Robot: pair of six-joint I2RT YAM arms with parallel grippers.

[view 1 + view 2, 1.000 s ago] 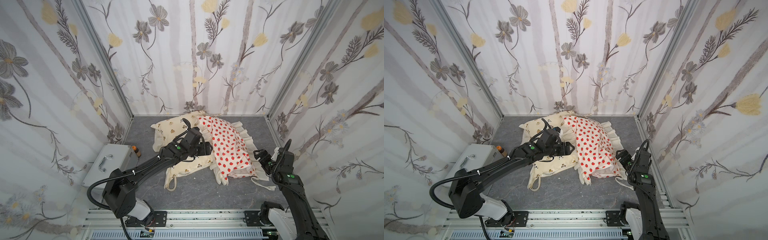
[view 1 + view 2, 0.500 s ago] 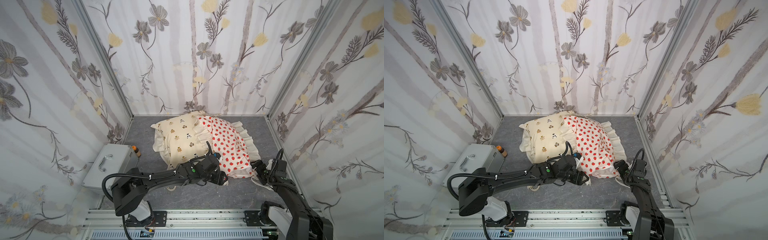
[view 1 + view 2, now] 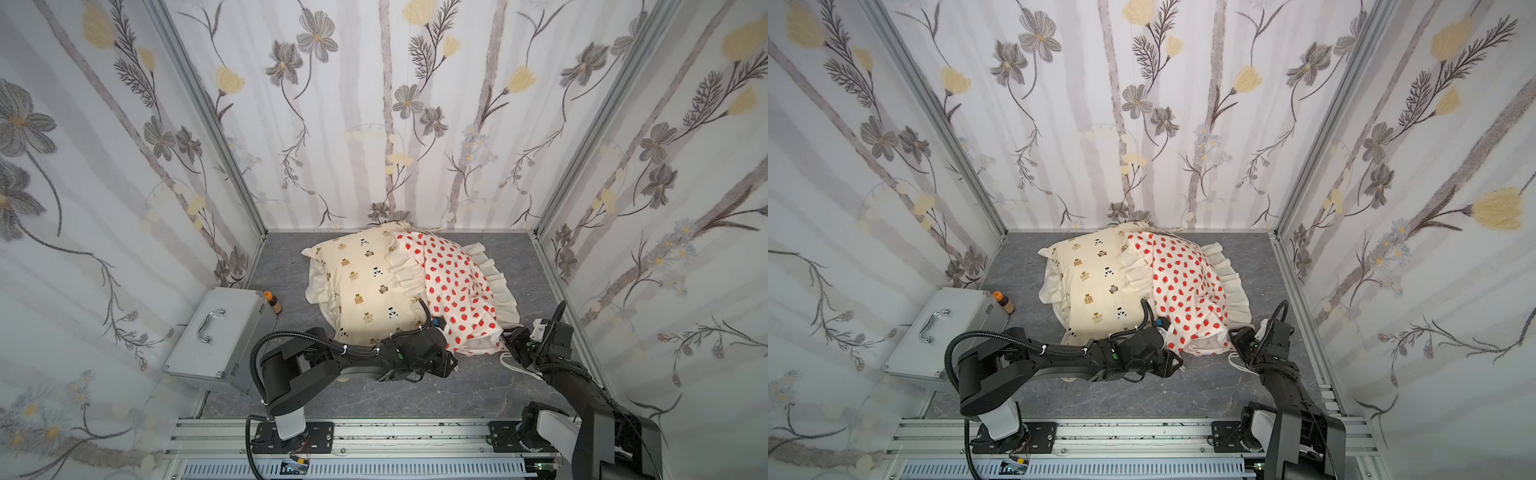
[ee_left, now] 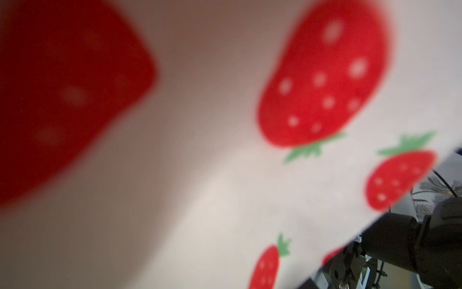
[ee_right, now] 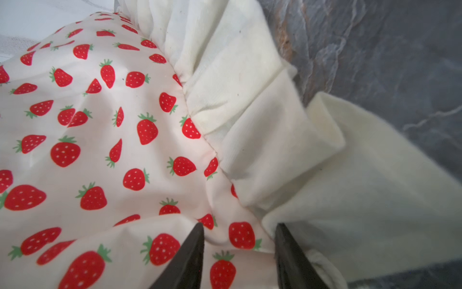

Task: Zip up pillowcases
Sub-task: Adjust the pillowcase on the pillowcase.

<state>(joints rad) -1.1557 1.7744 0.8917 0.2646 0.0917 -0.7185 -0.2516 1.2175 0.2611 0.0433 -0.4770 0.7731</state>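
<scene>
Both top views show two pillowcases side by side on the grey floor. The cream bear-print one [image 3: 365, 286] [image 3: 1096, 286] lies to the left. The strawberry one [image 3: 453, 286] [image 3: 1187, 286] overlaps its right edge. My left gripper [image 3: 448, 356] [image 3: 1177, 357] is pushed against the strawberry case's near left corner. Blurred strawberry fabric [image 4: 312, 82] fills the left wrist view and hides the jaws. My right gripper [image 3: 508, 340] [image 5: 238, 232] is at the near right corner by the cream ruffle [image 5: 250, 112]. Its jaws stand partly apart over a fold of strawberry fabric, with no pinch showing.
A silver metal case [image 3: 220, 332] lies at the left wall, with a small brown bottle [image 3: 272, 301] behind it. A cream tie [image 3: 515, 368] trails on the floor under the right gripper. Floral walls close in three sides, and the metal rail [image 3: 374, 432] runs along the front.
The left arm swung off the bear pillowcase's middle down to the strawberry case's near left corner. The right gripper moved in and lower to the near right corner. The bear pillowcase's middle now lies uncovered.
</scene>
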